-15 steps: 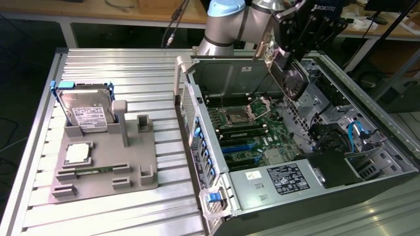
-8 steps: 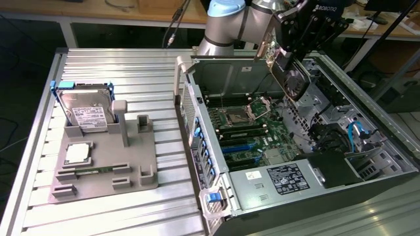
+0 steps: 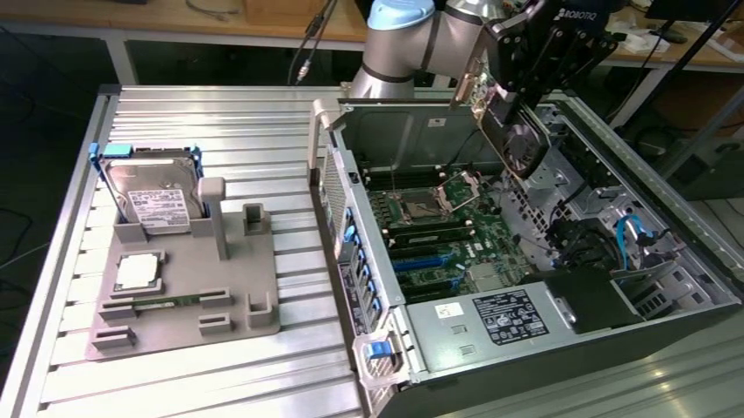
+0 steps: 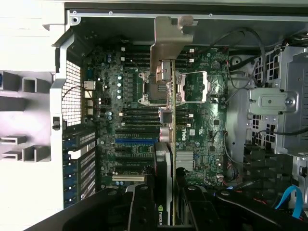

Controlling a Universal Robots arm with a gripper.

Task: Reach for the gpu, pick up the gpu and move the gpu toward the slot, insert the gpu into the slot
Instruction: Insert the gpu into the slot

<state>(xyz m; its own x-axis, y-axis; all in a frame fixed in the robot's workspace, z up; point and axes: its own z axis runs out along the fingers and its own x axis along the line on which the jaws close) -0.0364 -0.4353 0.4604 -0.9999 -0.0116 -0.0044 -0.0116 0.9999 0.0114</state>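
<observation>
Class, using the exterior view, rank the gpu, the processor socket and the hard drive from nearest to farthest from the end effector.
1. gpu: held in the end effector, above the open case.
2. processor socket: on the motherboard, inside the case.
3. hard drive: on the grey holder, exterior view's left.

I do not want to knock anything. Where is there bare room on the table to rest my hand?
The table is bare between the grey fixture and the computer case, in front of the fixture, and behind the hard drive. Inside the case it is crowded: motherboard, cables, and the gpu held above.
</observation>
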